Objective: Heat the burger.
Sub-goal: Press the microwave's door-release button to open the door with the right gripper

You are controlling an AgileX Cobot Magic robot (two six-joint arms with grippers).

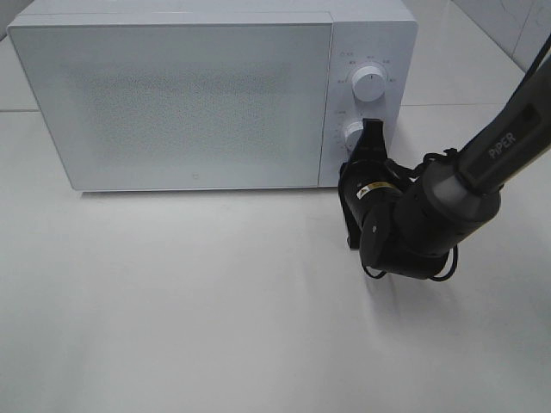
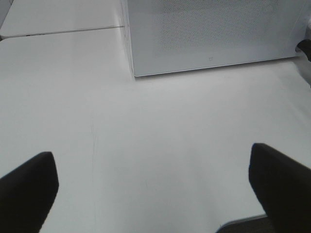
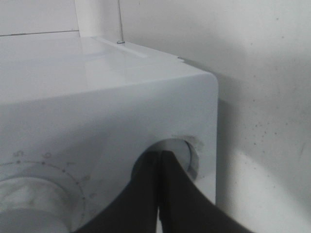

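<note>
The burger is hidden; no frame shows it. The white microwave (image 1: 198, 95) stands at the back of the table with its door closed. My right gripper (image 1: 372, 131) is shut, its tips against the lower knob (image 1: 353, 134) on the control panel. The right wrist view shows the right gripper (image 3: 159, 156) with its dark fingers (image 3: 146, 204) pressed together in front of that lower knob (image 3: 188, 156). My left gripper (image 2: 153, 189) is open above bare table, nothing between its fingers (image 2: 26, 189), and it is outside the exterior high view.
The upper knob (image 1: 370, 83) sits above the lower one on the panel. The microwave (image 2: 209, 34) is ahead of the left gripper. A tiled wall runs behind, and the white table (image 1: 215, 310) spreads in front of the microwave.
</note>
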